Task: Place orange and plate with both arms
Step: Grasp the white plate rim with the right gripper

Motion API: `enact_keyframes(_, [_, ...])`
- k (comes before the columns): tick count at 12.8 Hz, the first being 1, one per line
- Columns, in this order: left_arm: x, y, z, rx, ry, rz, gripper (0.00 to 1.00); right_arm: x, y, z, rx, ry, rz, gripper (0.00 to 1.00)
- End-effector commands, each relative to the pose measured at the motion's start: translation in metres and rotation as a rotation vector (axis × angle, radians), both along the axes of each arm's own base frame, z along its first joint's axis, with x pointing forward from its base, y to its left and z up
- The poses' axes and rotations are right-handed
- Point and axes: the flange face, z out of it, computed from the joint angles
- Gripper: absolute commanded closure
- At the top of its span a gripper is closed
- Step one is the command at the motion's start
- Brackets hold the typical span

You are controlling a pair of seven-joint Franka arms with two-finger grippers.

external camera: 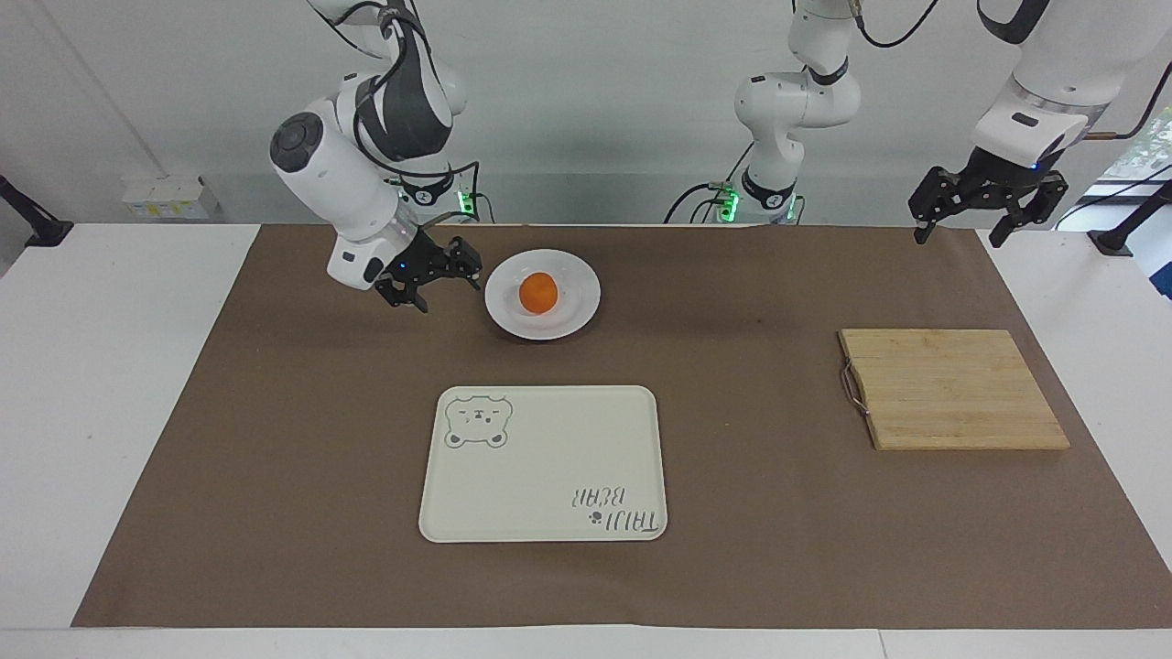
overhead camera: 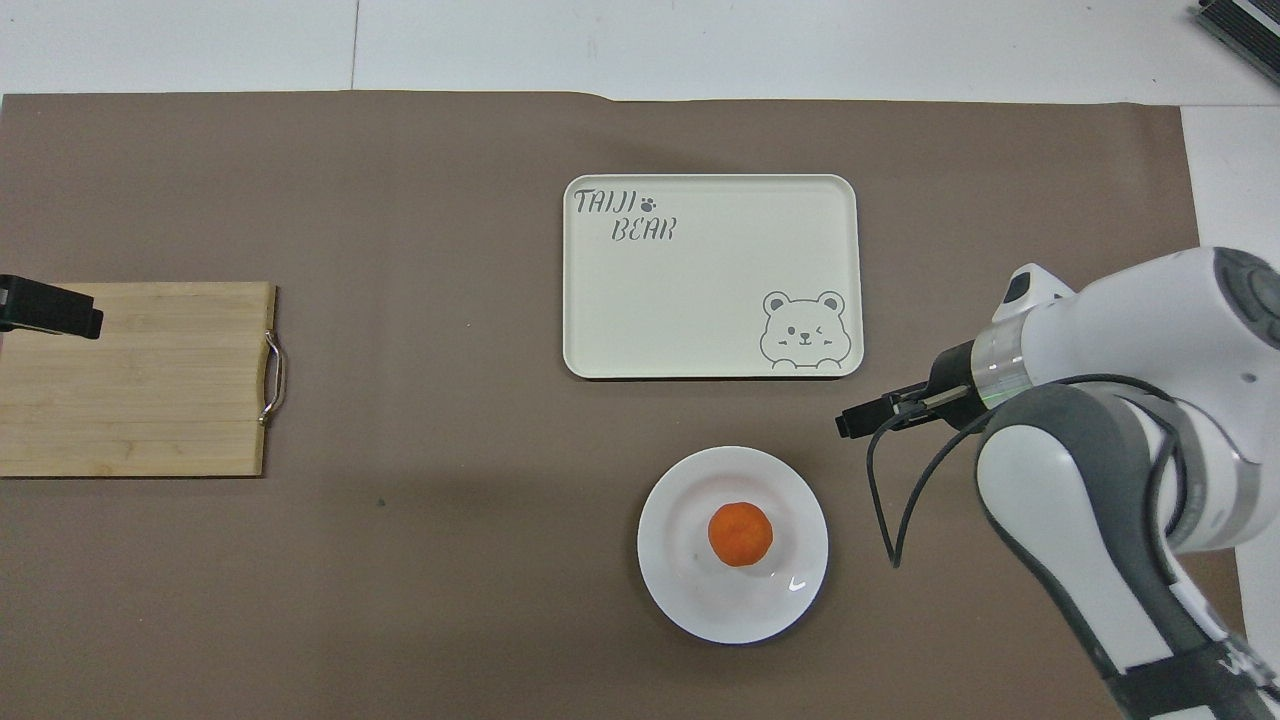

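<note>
Here the orange [external camera: 538, 292] sits in the middle of the plate [external camera: 575, 316], which rests flat on the brown mat [external camera: 275, 439] covering the surface [external camera: 92, 412], in the part of the mat nearer to the robots. The cream tray [external camera: 549, 458] with its bear drawing and lettering lies farther from the robots than the plate, well apart from it, and nothing lies on it. A wooden cutting board [external camera: 952, 389] with a metal handle lies toward the left arm's end of the surface.

The right gripper [external camera: 435, 279] hangs low over the mat just beside the plate, on the side toward the right arm's end of the surface; its fingers are spread apart and hold nothing, and they do not touch the plate. The right arm bends down steeply from its base to reach that spot, and a black cable loops along it.

The left gripper [external camera: 961, 224] is raised over the cutting board at the left arm's end of the surface. Its fingers stand apart and are empty as well. In the overhead view only its dark tip [overhead camera: 50, 310] shows, at the edge over the cutting board.
</note>
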Motion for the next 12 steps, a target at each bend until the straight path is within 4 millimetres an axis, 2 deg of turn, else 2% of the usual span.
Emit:
enact_keyframes(1, [-0.002,0.001,0.000,-0.024,0.011,0.015,0.00,-0.018,-0.006,-0.043,0.089,0.008,0.037,0.00])
enact_keyframes(3, [0.001,-0.001,-0.006,-0.046,-0.010,0.061,0.00,-0.030,-0.003,-0.075,0.136,0.050,0.023,0.00])
enact_keyframes(7, [0.003,0.004,-0.004,-0.044,-0.006,0.066,0.00,-0.059,-0.006,-0.115,0.186,0.112,-0.019,0.00])
enact_keyframes(9, [0.002,0.009,-0.005,-0.044,-0.005,0.075,0.00,-0.079,0.018,-0.130,0.213,0.140,-0.038,0.00])
enact_keyframes(12, [0.002,0.010,-0.005,-0.044,-0.003,0.081,0.00,-0.095,0.026,-0.145,0.226,0.159,-0.079,0.00])
